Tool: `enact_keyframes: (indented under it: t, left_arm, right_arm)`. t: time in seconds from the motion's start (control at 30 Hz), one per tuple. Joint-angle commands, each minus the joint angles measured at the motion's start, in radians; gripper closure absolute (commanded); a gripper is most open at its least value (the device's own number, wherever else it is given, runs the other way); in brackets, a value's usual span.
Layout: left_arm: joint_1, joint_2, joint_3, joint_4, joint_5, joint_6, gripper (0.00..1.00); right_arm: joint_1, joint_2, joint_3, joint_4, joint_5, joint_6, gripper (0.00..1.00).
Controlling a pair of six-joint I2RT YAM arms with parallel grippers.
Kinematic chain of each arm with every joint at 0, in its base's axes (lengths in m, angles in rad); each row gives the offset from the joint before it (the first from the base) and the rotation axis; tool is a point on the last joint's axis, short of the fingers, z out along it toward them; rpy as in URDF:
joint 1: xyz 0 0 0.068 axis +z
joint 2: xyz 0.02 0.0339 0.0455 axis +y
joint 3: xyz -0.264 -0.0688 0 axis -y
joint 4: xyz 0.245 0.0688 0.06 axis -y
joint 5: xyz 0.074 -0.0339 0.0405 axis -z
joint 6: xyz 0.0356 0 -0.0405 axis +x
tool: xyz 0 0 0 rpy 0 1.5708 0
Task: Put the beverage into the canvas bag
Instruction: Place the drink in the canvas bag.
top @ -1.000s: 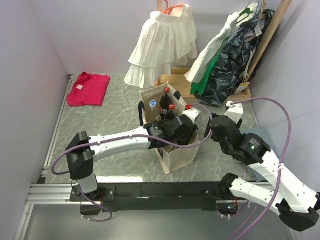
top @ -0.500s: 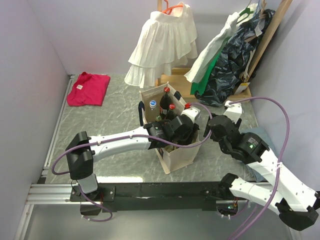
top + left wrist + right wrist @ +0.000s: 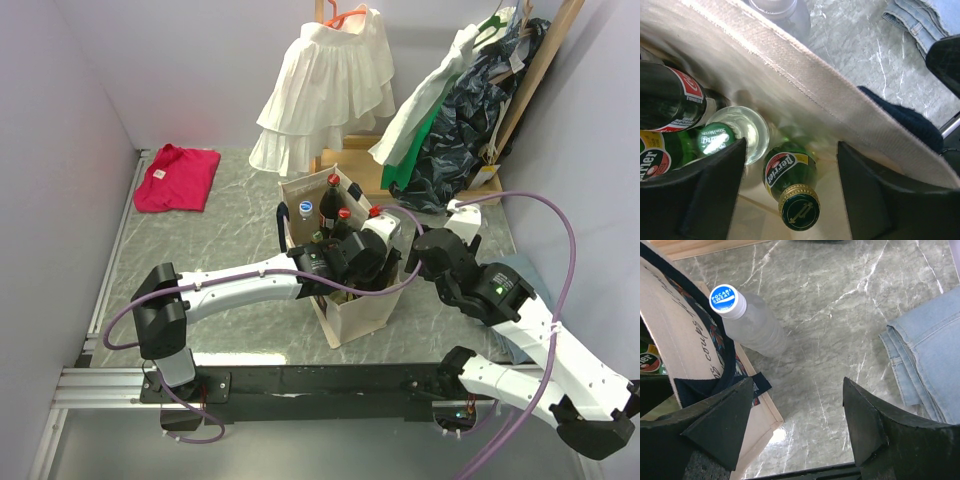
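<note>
Perrier bottle (image 3: 790, 170) stands inside the canvas bag (image 3: 805, 75) beside other bottles (image 3: 670, 100), left gripper (image 3: 792, 192) spread wide around it, not touching. Empty right gripper (image 3: 797, 425) gapes by the rim, maybe to keep the bag open, hard to tell.

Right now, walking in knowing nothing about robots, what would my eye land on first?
The cream canvas bag at the centre of the overhead view stands out first. It holds several bottles, and the left arm's tool reaches inside, its fingers spread either side of a green Perrier bottle. A white ruffled garment hangs at the back, and a clear Pocari Sweat bottle stands upright just outside the bag.
</note>
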Motion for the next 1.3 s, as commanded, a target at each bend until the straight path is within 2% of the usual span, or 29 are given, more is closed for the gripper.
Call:
enact_keyframes:
  t: [0.0,0.3,0.33,1.27]
  left_arm:
    - [-0.009,-0.065,-0.008,0.072,0.001,0.015,0.18]
    - [-0.007,-0.07,0.007,0.044,-0.056,0.021,0.01]
    - [-0.007,-0.078,0.006,0.047,-0.056,0.022,0.03]
    - [-0.007,-0.158,0.098,-0.036,-0.138,0.027,0.04]
  right_arm:
    - [-0.007,0.002,0.028,0.029,0.021,-0.006,0.21]
    - [-0.007,-0.005,0.027,0.027,0.021,0.001,0.21]
    - [-0.007,-0.007,0.028,0.027,0.021,0.001,0.21]
    - [-0.01,-0.031,0.022,0.03,0.004,0.019,0.2]
